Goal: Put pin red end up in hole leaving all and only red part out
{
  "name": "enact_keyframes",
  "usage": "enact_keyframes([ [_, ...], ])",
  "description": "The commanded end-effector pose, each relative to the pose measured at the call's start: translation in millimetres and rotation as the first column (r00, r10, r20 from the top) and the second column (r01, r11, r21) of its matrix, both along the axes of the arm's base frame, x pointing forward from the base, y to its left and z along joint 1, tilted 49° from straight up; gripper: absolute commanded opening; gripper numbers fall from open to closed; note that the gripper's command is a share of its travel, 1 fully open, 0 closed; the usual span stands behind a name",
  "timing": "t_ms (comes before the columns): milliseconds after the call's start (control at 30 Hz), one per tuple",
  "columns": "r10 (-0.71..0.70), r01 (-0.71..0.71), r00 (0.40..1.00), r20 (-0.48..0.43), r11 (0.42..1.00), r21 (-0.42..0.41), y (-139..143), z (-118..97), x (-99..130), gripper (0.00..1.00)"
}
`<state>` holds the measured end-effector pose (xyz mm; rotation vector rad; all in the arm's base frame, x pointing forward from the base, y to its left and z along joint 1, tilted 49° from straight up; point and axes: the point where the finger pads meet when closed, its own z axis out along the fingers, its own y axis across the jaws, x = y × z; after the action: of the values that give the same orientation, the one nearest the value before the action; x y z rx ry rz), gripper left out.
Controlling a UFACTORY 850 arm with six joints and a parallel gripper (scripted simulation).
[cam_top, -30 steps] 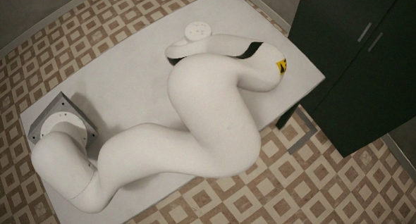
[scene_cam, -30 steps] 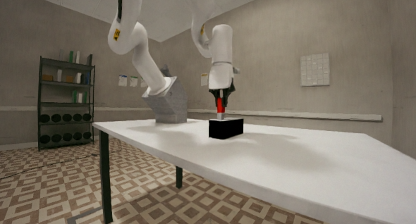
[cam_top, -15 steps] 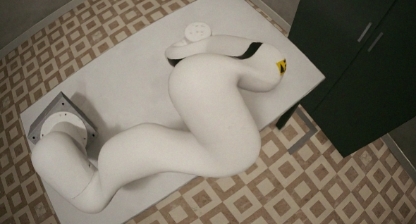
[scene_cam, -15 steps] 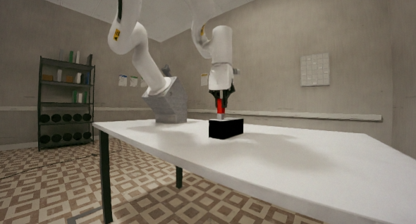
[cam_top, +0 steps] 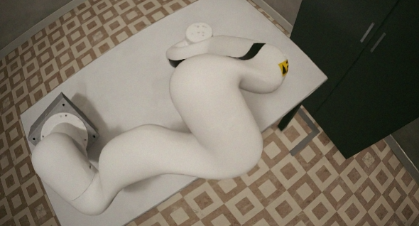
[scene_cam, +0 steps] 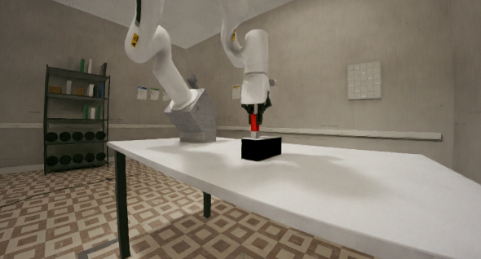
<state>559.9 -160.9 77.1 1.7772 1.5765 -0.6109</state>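
In the exterior view a black block (scene_cam: pixel 261 147) stands on the white table. My gripper (scene_cam: pixel 255 116) hangs straight down over the block's left end and is shut on the pin (scene_cam: pixel 254 125). The pin is upright with its red end up between the fingers. A short pale part shows below the red, reaching down to the block's top. The holes cannot be seen from this side. In the top view the arm (cam_top: pixel 209 107) hides the block, the pin and the fingers.
The arm's grey base mount (cam_top: pixel 62 119) stands at the table's left end, and it also shows in the exterior view (scene_cam: pixel 193 119). A dark cabinet (cam_top: pixel 362 61) stands beside the table's right end. A shelf unit (scene_cam: pixel 75 116) stands by the far wall.
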Motion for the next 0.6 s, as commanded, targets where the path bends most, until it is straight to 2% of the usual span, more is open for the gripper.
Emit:
enact_keyframes([
  [0,0.001,-0.001,1.000,0.001,1.000,0.000,0.5,0.5,0.6,0.00],
  [567,0.001,-0.001,1.000,0.001,1.000,0.000,-2.2,-2.4,1.9,0.00],
])
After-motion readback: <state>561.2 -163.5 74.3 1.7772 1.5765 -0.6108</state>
